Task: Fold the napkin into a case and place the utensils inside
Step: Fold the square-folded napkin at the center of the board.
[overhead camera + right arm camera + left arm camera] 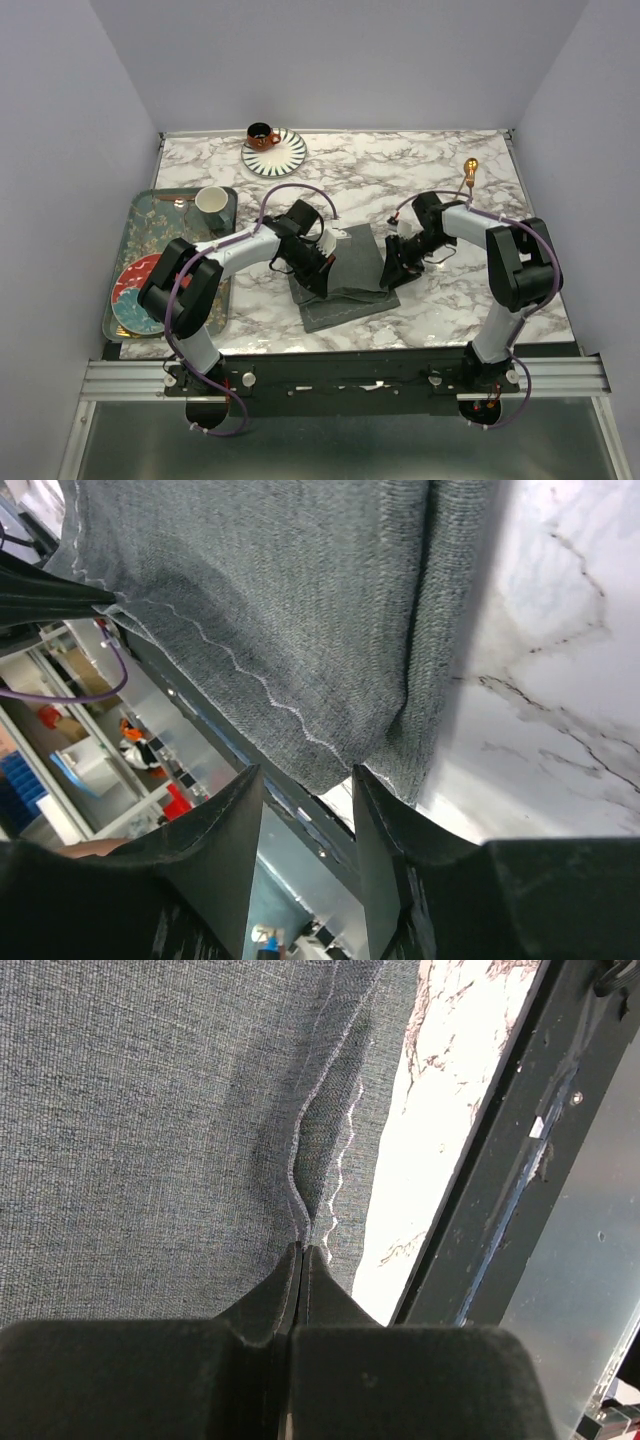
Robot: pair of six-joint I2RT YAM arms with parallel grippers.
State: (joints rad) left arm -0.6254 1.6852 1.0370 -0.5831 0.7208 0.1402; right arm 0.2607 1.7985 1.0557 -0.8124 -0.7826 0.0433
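Note:
The dark grey napkin (352, 282) lies partly folded on the marble table near the front edge. My left gripper (318, 278) presses down on its left part and is shut on the stitched hem (318, 1150), which bunches up at the fingertips (318, 1260). My right gripper (388, 274) is at the napkin's right edge with its jaws open. In the right wrist view a folded corner of the napkin (330, 750) hangs just beyond the fingertips (362, 780), unpinched. One gold utensil (469, 171) lies at the back right of the table.
A tray (150, 196) at the left holds a pale cup (211, 199), a red plate (135, 279) and a small gold item (180, 203). An orange cup on a striped saucer (285, 158) stands at the back. The metal rail (520, 1170) runs just past the napkin.

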